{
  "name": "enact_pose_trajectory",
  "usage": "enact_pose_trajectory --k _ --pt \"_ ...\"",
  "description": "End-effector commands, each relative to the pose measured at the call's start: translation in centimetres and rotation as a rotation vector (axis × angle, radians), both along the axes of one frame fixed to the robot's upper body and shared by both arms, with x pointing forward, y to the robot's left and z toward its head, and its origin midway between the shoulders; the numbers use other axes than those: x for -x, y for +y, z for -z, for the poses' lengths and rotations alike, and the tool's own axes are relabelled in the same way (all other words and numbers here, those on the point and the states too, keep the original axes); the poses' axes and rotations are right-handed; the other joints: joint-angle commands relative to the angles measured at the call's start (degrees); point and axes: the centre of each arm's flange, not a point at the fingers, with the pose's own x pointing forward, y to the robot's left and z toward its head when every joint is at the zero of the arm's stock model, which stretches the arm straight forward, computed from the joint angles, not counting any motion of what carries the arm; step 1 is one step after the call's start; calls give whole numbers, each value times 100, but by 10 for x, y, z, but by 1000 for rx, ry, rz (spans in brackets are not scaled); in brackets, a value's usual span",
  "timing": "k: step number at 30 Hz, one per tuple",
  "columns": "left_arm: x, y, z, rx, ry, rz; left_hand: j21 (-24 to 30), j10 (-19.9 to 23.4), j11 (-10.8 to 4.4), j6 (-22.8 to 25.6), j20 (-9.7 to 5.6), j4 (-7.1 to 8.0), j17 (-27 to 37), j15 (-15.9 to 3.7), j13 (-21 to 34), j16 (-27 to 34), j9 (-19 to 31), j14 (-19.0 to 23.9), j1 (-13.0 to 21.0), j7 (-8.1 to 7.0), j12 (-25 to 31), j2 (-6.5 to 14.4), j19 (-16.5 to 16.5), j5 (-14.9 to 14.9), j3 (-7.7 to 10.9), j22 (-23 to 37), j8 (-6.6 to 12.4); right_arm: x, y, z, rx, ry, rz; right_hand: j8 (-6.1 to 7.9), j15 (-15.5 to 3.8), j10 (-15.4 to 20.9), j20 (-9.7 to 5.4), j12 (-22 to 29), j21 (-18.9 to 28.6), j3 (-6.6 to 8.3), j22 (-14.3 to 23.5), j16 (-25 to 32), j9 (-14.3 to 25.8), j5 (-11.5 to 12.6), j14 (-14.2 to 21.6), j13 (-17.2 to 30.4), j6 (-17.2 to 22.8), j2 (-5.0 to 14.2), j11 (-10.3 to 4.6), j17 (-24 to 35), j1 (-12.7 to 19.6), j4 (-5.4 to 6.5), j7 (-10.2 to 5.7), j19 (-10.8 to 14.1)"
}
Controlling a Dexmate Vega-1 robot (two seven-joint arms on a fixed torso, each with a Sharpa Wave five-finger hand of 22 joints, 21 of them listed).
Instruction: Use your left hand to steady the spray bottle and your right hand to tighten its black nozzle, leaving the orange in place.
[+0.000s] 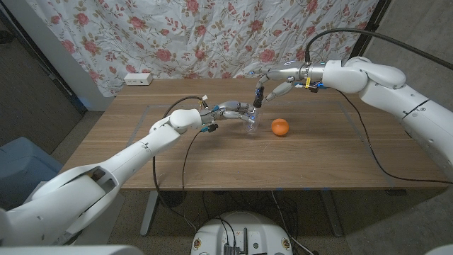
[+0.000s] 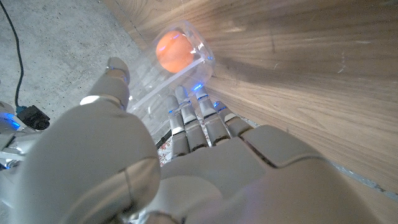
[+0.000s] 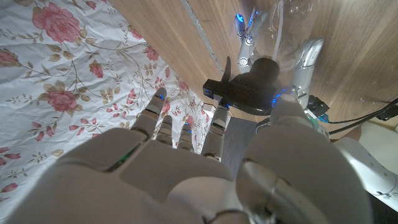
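Fingers: left hand [image 1: 237, 110] grips spray bottle [image 1: 252, 125] | right hand [image 1: 272, 83] pinches black nozzle [image 1: 257, 100] | one orange [image 1: 280, 127]

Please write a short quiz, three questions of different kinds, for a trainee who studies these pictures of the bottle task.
1. True or false: the left hand grips the clear spray bottle.
2. Which thing does the right hand hold? A) the orange B) the black nozzle C) a cable
3. Fill in: in the head view, the orange lies on the wooden table to the robot's ____ of the bottle.

Key: 1 true. 2 B, the black nozzle. 3 right.
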Motion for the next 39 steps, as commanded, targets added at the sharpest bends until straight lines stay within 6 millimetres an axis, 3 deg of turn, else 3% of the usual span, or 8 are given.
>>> enact_pose_trajectory --k 1,16,39 --pt "2 1 1 0 -1 -3 -11 489 -428 766 -206 43 35 -725 25 -34 17 45 180 -337 6 607 62 39 82 14 672 3 -1 1 -24 -14 3 135 -16 156 -68 52 -8 -5 26 38 59 -6 68 7 254 94 -12 36 -32 12 7 45" --pt "1 1 1 3 -3 0 -12 493 -423 776 -208 39 41 -730 33 -36 18 47 176 -342 -2 605 66 38 81 14 674 5 7 4 -74 -49 14 549 -219 883 -197 194 24 -10 27 188 54 -2 422 -9 1205 240 -175 63 -167 -53 59 304" --pt "-1 2 -1 -1 -5 -2 -13 514 -428 806 -208 43 46 -718 45 -43 18 55 166 -338 -7 614 71 37 89 14 682 7 18 9 -143 -77 79 930 -573 1752 -316 319 68 -45 35 406 -101 -2 1010 -26 2256 326 -297 54 -326 -110 -16 704"
